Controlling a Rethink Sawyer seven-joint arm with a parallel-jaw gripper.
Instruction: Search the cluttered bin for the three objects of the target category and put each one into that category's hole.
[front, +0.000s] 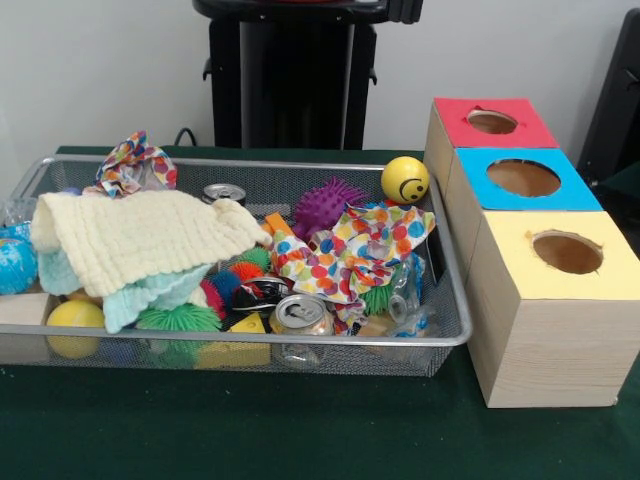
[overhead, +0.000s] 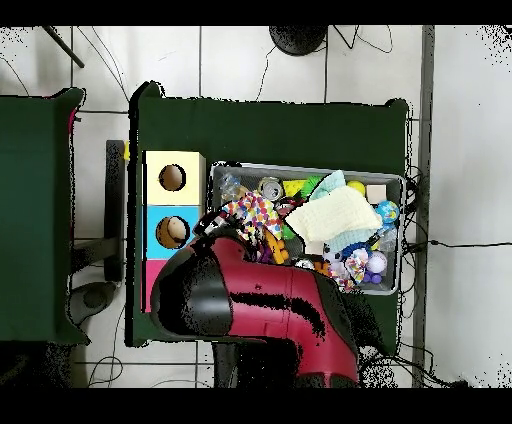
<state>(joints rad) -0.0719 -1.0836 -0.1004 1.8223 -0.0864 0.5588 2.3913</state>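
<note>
The silver wire-mesh bin (front: 250, 340) stands on the green table and is full of clutter. It also shows in the overhead view (overhead: 300, 168). In it lie a pale yellow cloth (front: 140, 235), two polka-dot cloths (front: 360, 245) (front: 135, 165), two drink cans (front: 302, 315) (front: 223, 193), a purple spiky ball (front: 325, 205), a yellow smiley ball (front: 405, 180) and a green spiky ball (front: 178, 320). Beside the bin stand three wooden boxes, each with a hole on top: red (front: 455, 120), blue (front: 480, 190), yellow (front: 520, 270). My red arm (overhead: 260, 300) shows only in the overhead view; the gripper's finger ends show at the top edge of the front view.
A yellow ball (front: 75, 320), a blue globe ball (front: 15, 262), a wooden block (front: 22, 305) and a crushed clear bottle (front: 405, 300) also lie in the bin. The black pedestal (front: 290, 80) stands behind it. In the overhead view my arm covers the red box and the bin's near side.
</note>
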